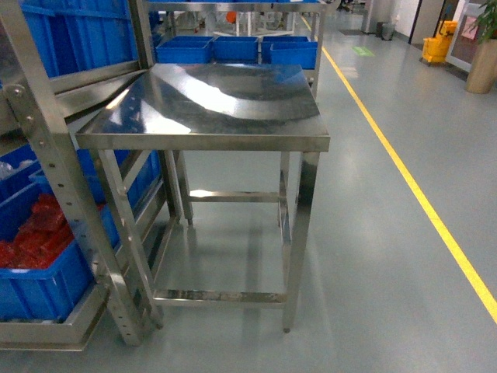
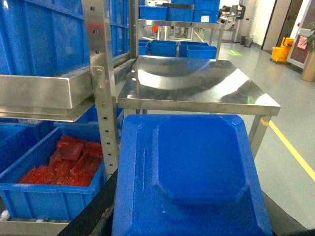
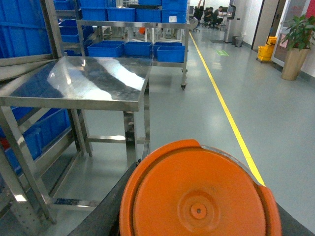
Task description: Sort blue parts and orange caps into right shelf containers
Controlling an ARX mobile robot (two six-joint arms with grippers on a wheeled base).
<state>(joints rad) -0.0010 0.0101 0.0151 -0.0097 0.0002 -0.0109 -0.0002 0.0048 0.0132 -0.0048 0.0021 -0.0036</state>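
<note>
A bright blue part [image 2: 197,172] fills the lower half of the left wrist view, a chunky moulded piece with a raised octagonal face, sitting right up against the camera; an orange cap [image 3: 199,194] fills the bottom of the right wrist view in the same way, round, with a shallow ringed top and a small centre dimple. Each is probably carried at its arm's tip; both pairs of jaws stand a little under half open and most likely hold these pieces. Ahead stands a bare stainless steel bench [image 1: 210,101], its top polished and reflective. To the left is a steel rack [image 1: 46,155] with a blue crate [image 1: 39,284] of red parts on its low shelf, and more blue crates [image 1: 237,48] sit on a shelf beyond the bench. Both pieces look like rigid, light plastic with smooth, rather slippery skins. The blue part would best be taken across its flat side walls, not the sloped face; the cap across its rim, squarely, since a round edge can twist out of a loose pinch.
</note>
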